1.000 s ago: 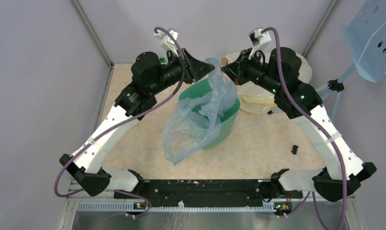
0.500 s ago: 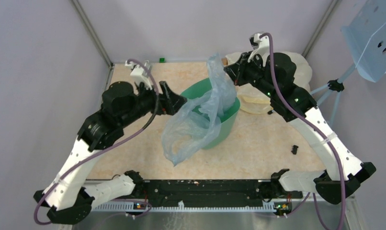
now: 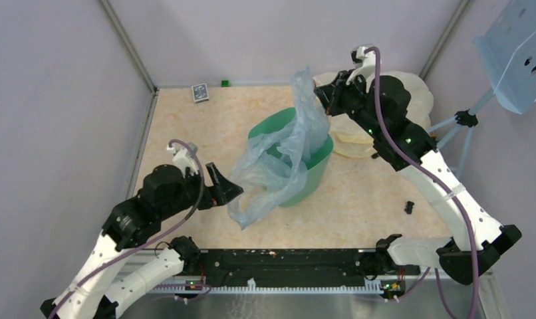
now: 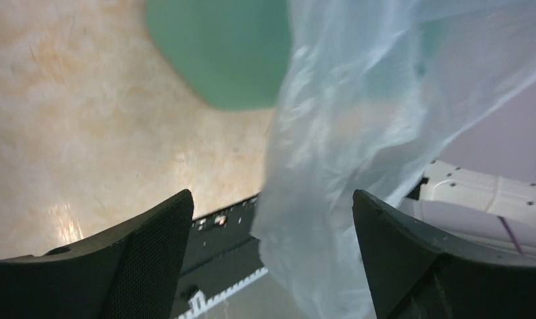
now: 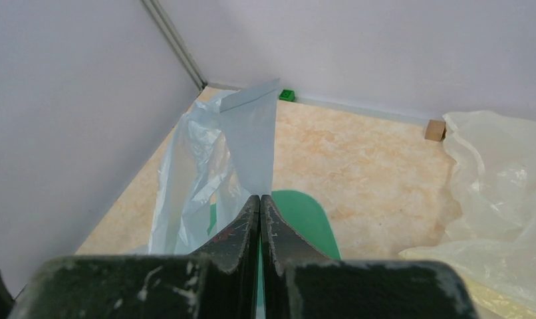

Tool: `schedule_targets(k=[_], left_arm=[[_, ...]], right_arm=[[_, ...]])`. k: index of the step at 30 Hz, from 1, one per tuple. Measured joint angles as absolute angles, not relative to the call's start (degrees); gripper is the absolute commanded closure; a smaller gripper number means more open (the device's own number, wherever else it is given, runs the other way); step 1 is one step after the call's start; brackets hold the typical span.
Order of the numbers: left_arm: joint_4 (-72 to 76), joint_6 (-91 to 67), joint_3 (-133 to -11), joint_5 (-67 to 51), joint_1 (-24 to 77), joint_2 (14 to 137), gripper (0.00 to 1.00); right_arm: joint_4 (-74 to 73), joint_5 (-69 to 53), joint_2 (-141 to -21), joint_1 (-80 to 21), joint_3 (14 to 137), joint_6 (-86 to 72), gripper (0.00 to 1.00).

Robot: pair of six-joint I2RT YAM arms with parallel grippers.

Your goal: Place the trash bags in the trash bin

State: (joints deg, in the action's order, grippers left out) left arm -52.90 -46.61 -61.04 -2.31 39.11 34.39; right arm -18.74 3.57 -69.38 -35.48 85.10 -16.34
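Note:
The pale blue see-through trash bag (image 3: 278,166) hangs over the near-left side of the mint-green trash bin (image 3: 314,174), its lower end hanging above the table. My right gripper (image 3: 320,95) is shut on the bag's top edge and holds it up above the bin's far rim. In the right wrist view the bag (image 5: 205,153) rises from the closed fingertips (image 5: 260,198), with the bin (image 5: 305,219) below. My left gripper (image 3: 229,189) is open, low beside the bag's lower left. In the left wrist view the bag (image 4: 358,133) hangs between the spread fingers (image 4: 152,239), with the bin (image 4: 225,53) beyond.
A cream-yellow translucent bag (image 3: 385,113) lies at the back right, behind the right arm. A small dark card (image 3: 199,92) and a green block (image 3: 225,83) sit by the back wall. A small black piece (image 3: 409,207) lies at the right. A perforated blue panel (image 3: 518,46) hangs at the top right.
My left gripper opened, let go of the bag's top and swung down to the near left. The right gripper kept its hold and stayed at about the same height.

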Motion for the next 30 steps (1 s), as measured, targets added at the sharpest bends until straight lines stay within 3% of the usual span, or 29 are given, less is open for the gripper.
schedule_targets(k=[1,5,7,12,17,22,25,28,30], left_arm=[[-52.6,-47.7,-58.6,-3.5,39.1,34.4,0.19],[-51.9,-50.8,-51.7,-5.0,39.1,35.1,0.80],[-51.2,-51.3,-50.5,-3.9,39.1,35.3,1.00],[-50.3,-47.7,-54.7,2.9,39.1,38.9,1.00],[-51.7,-39.8,-73.3,10.9,39.1,50.8,1.00],[-53.0,-33.7,-81.6,17.3,39.0,59.6,1.00],[-54.4,-31.3,-83.0,18.8,38.6,63.9,1.00],[-54.4,-29.7,-83.0,17.6,38.4,65.9,1.00],[-53.8,-29.1,-83.0,15.7,38.4,65.5,1.00]], right_arm=[[-18.6,3.6,-69.4,-35.5,85.1,-16.4,1.00],[-17.8,3.7,-69.3,-35.5,84.7,-16.5,1.00],[-17.4,4.4,-69.2,-35.5,84.2,-16.5,1.00],[-16.8,6.7,-68.5,-35.5,83.2,-14.9,1.00],[-15.6,6.8,-67.3,-35.5,83.2,-10.9,1.00],[-14.4,5.4,-63.7,-35.5,83.2,-8.1,1.00],[-12.6,3.6,-59.5,-35.5,81.2,-7.4,0.85],[-13.2,3.1,-56.0,-35.5,81.3,-7.2,0.62],[-14.7,3.0,-55.4,-35.5,82.4,-8.2,0.57]])
